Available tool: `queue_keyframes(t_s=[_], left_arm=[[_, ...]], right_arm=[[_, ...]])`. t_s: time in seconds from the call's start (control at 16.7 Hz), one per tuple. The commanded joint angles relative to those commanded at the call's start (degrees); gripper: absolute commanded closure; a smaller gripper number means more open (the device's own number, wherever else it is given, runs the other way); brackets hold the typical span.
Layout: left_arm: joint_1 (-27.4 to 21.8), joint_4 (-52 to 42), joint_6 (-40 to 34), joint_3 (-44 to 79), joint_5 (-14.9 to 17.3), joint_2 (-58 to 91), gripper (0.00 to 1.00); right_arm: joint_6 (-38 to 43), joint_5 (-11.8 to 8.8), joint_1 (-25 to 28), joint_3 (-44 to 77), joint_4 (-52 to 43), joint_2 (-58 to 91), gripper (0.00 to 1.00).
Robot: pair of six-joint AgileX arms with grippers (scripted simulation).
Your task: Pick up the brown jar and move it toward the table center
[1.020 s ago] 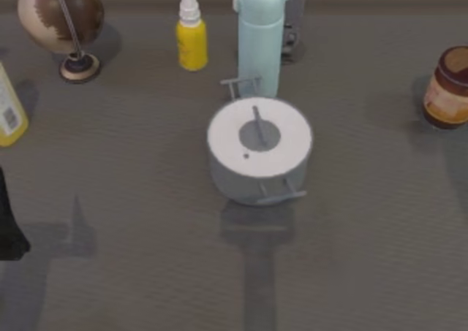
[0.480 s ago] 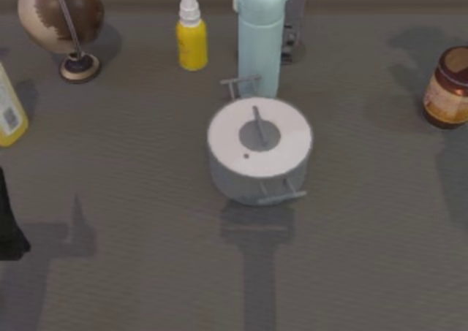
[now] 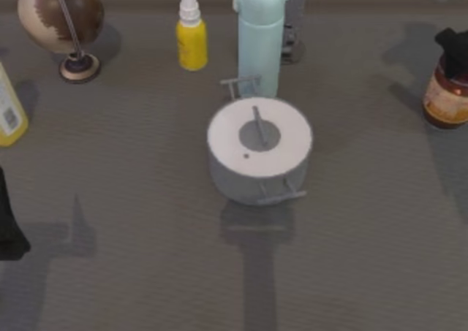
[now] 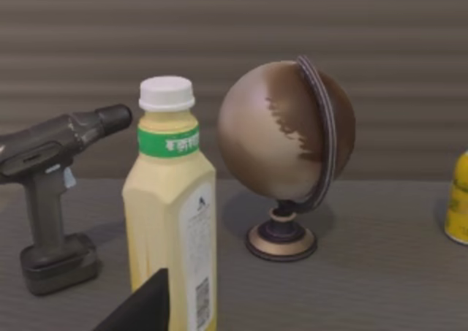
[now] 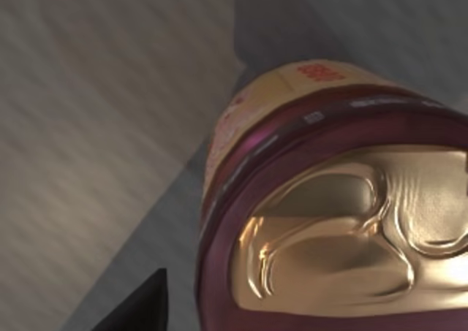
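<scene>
The brown jar stands on the table at the far right edge. It has an orange-tan label and a dark reddish lid. My right gripper hangs just above its top and hides part of the lid. In the right wrist view the brown jar fills the picture from close up, lid towards the camera. One dark fingertip shows beside the lid and apart from it, so the gripper is open. My left gripper is parked at the table's left edge, open.
A white pot sits mid-table with a pale blue bottle right behind it. A yellow spray bottle and a globe stand at the back left. A yellow drink bottle and a drill stand far left.
My right gripper has come into the top view from the back right and now hangs over the jar. Its shadow has shifted across the table. The jar and the left arm have not moved.
</scene>
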Motion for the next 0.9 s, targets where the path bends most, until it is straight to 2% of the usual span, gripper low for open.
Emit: queue_keyframes(t_s=[0.48, 0.9], left_arm=[[0.0, 0.0, 0.0, 0.0, 0.0, 0.0, 0.0], [0.0, 0.0, 0.0, 0.0, 0.0, 0.0, 0.0]], right_arm=[[-0.5, 0.0, -0.2, 0.5, -0.7, 1.8, 0.0], [-0.2, -0.1, 0.5, -10.9, 9.6, 0.6, 0.0]])
